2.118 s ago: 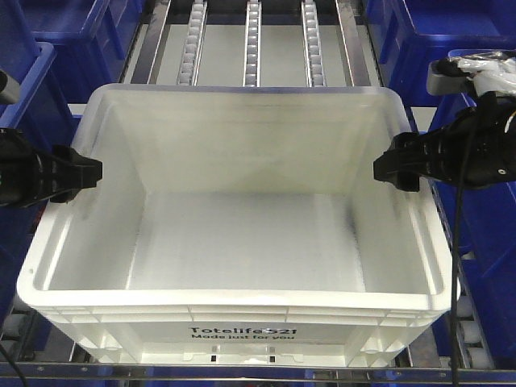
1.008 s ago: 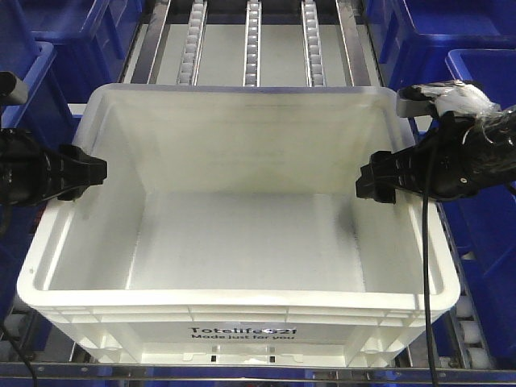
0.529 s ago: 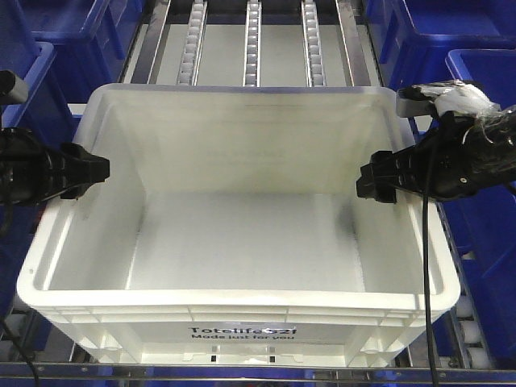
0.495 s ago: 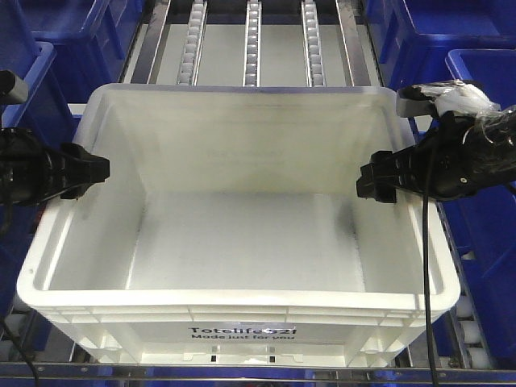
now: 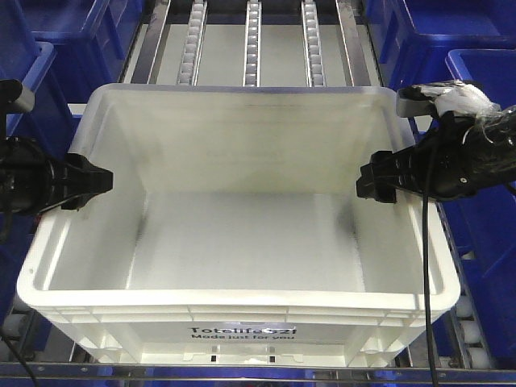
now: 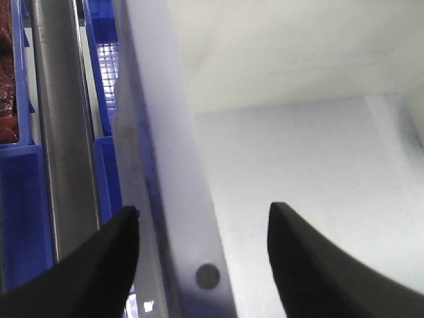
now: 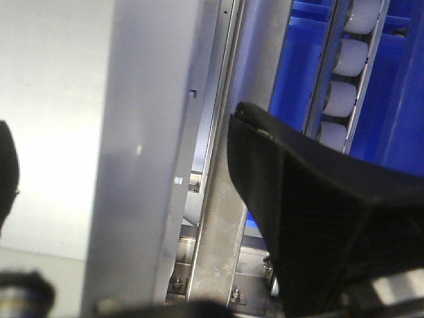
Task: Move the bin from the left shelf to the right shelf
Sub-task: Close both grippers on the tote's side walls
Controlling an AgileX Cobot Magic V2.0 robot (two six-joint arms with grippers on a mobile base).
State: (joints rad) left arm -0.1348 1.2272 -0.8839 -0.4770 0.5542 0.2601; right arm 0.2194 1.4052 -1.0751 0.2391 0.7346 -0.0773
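Observation:
The white empty bin sits on the roller shelf in the middle of the front view. My left gripper is at the bin's left rim. In the left wrist view it is open, with the rim between its two fingers, not clamped. My right gripper is at the bin's right rim. In the right wrist view it is open, one finger inside the bin and the other finger outside the wall.
Blue bins stand on both sides, on the left and on the right. Roller tracks run behind the white bin. A steel shelf rail runs beside the left rim, and rollers lie beside the right one.
My right gripper has moved inward over the bin's right rim and then held still. My left gripper has shifted slightly down and right along the left rim. The bin has not moved.

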